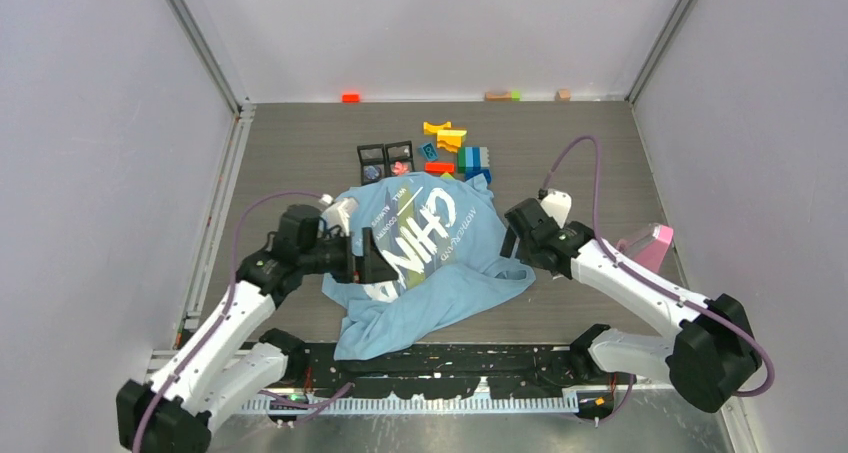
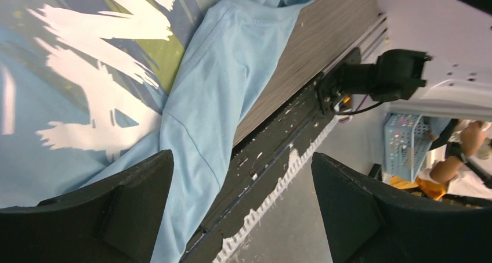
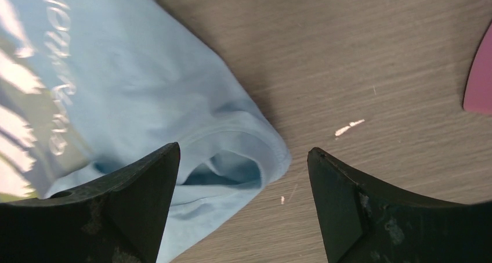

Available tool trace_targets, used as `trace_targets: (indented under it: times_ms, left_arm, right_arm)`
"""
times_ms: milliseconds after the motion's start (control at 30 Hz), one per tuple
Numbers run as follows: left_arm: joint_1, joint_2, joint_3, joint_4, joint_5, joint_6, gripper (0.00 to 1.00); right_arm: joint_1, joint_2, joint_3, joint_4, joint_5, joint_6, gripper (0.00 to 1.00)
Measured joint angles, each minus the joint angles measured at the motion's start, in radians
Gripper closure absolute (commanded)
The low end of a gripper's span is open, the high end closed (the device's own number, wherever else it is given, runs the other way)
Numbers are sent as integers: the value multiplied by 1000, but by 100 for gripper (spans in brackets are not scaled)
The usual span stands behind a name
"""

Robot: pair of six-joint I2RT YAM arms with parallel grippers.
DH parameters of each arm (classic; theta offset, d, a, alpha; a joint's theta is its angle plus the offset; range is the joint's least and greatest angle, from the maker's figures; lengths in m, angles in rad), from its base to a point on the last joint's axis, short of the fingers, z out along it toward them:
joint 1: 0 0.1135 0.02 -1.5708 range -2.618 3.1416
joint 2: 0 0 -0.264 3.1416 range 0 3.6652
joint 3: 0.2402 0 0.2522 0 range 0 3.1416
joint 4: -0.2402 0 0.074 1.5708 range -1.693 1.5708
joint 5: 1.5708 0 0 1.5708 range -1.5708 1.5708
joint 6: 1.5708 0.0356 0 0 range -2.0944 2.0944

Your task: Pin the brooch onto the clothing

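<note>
The clothing (image 1: 440, 263), a light blue T-shirt with white "CHINA" lettering, lies crumpled at the middle of the table. A small pinkish-red brooch (image 1: 400, 166) sits in an open black box just behind it. My left gripper (image 1: 375, 260) hovers over the shirt's left side, open with nothing between its fingers; its wrist view shows the lettering (image 2: 87, 71) and a fold of the shirt past the left gripper (image 2: 242, 154). My right gripper (image 1: 515, 238) stands open at the shirt's right sleeve; the sleeve opening (image 3: 232, 164) lies below the right gripper (image 3: 243, 148), untouched.
A second black box (image 1: 371, 160) stands beside the first. Coloured toy blocks (image 1: 462, 151) cluster behind the shirt, and small blocks (image 1: 350, 97) lie along the back wall. A pink object (image 1: 650, 245) rests at the right. A black rail (image 1: 440, 365) runs along the near edge.
</note>
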Motion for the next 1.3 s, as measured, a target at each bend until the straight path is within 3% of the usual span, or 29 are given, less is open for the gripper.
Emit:
trace_targets:
  times_ms: [133,300,500,700,867,933,1000,1133,1200,1300]
  left_arm:
    - [-229,126,-25,138,-175,-53,11]
    - [-397,357,-14,273,-342,-55,14]
    - [-480,587,92,329,-462,5,15]
    - [-546,678,166,373,-566,79,17]
    - [-581,738,192,397,-611,111,38]
    - [-595,759,193,399,-631,126,39]
    - [-606,776,193,400,-654,134,46]
    - [-628,806,193,406,-679,135,82]
    - [-638,824,193,411,-688,134,98]
    - [-655,830,193,420,-703,127,100]
  right_arm:
    - [-64,14,-76,18,-53,21,15]
    - [-122,8,-129,100,-157,-5,14]
    - [-152,56,-109,175,-240,-88,15]
    - [-201,195,-18,220,-309,-174,24]
    - [-226,303,35,253,-360,-217,28]
    - [-230,335,41,264,-380,-227,34]
    - [-233,355,41,272,-395,-237,43]
    - [-234,376,42,285,-420,-246,71]
    - [-234,386,42,290,-426,-250,89]
    - [-235,406,53,292,-431,-255,99]
